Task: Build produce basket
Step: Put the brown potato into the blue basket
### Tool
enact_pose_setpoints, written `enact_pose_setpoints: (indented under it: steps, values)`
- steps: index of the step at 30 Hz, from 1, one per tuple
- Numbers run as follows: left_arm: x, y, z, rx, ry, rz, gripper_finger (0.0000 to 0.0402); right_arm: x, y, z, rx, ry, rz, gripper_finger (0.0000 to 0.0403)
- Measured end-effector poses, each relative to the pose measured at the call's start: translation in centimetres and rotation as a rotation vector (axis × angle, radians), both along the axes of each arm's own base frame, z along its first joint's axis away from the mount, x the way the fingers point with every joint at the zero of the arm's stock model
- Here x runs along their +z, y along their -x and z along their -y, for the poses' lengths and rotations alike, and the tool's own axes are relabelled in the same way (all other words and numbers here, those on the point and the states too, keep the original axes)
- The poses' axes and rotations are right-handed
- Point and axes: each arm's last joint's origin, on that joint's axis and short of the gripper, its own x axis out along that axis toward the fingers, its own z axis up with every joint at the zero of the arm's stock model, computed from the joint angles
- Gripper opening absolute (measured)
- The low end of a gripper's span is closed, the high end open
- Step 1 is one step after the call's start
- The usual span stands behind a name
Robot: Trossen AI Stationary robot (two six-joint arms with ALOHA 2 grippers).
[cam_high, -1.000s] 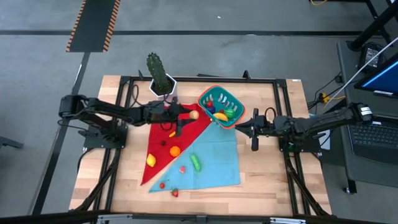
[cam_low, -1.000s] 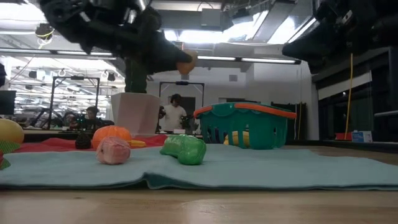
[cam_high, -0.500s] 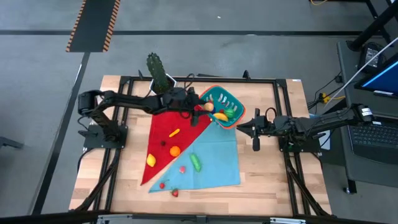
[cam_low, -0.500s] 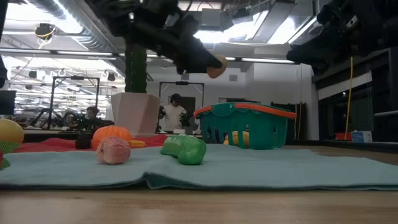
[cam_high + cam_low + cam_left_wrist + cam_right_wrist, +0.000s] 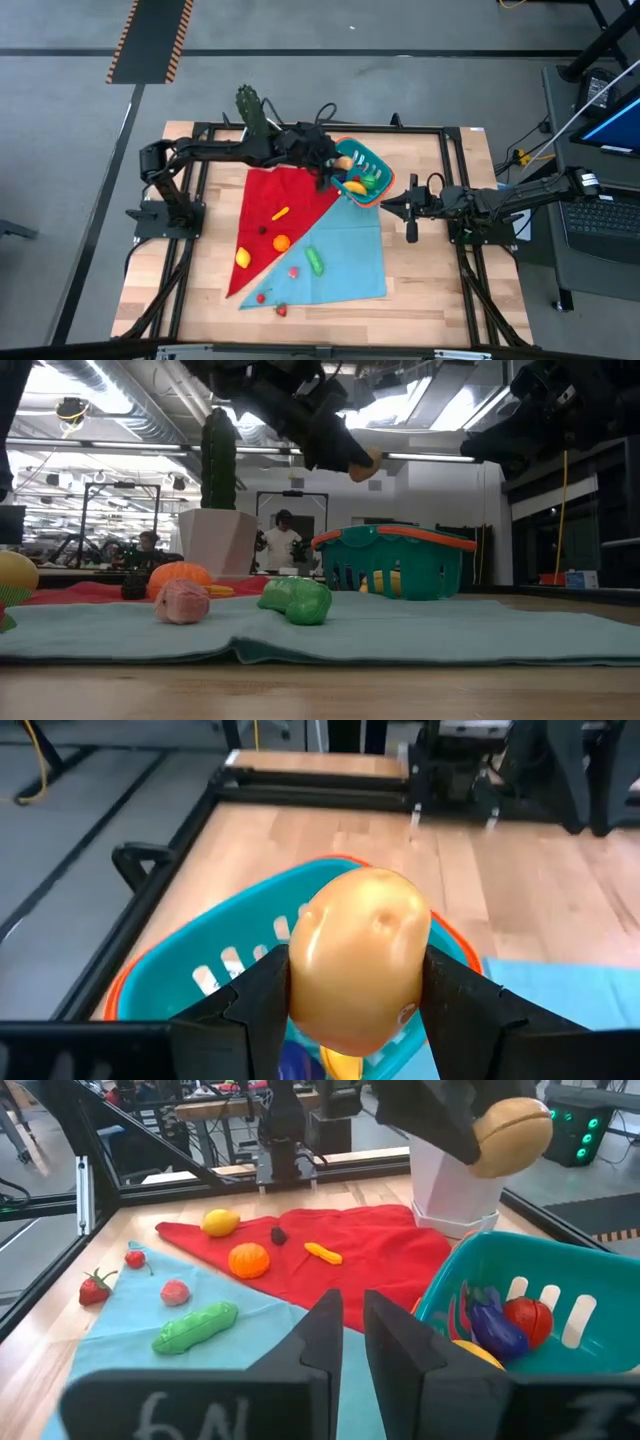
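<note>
My left gripper (image 5: 337,165) is shut on a tan, potato-like toy (image 5: 360,960), which hangs in the air over the left rim of the teal basket (image 5: 373,153). The same toy (image 5: 365,464) shows above the basket (image 5: 400,565) in the low view. The basket stands on the table at the far edge of the cloths and holds a banana, an eggplant and red and green pieces. More produce lies on the cloths: an orange (image 5: 281,242), a lemon (image 5: 242,258), a green pod (image 5: 316,261) and a carrot (image 5: 281,213). My right gripper (image 5: 385,207) waits shut, just right of the basket. My left gripper pinches the tan toy by its two opposite sides (image 5: 300,970) between its two fingers (image 5: 262,1010). The fingers come from the table's left, slanting a little downward. The toy is lifted clear, high above the basket's rim.
A white pot with a cactus (image 5: 262,135) stands just left of the basket, close under my left arm. A red cloth (image 5: 270,195) and a teal cloth (image 5: 350,250) cover the table's middle. Small red berries (image 5: 282,310) lie near the front edge.
My left gripper has carried the tan toy up and toward the table's right and far edge, from over the red cloth to over the basket's rim. It has stayed shut on the toy.
</note>
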Motion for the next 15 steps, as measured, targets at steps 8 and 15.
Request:
enact_pose_setpoints:
  steps: [8,15]
  values:
    - [-0.1,-1.9,-0.7,-0.011,-0.014,-0.078,0.018,0.0,0.0,0.0,0.0,0.001,-0.002,0.0047]
    - [-0.9,-3.4,-1.5,-0.023,-0.03,-0.127,0.018,-0.1,0.0,0.0,0.0,0.001,-0.013,0.0047]
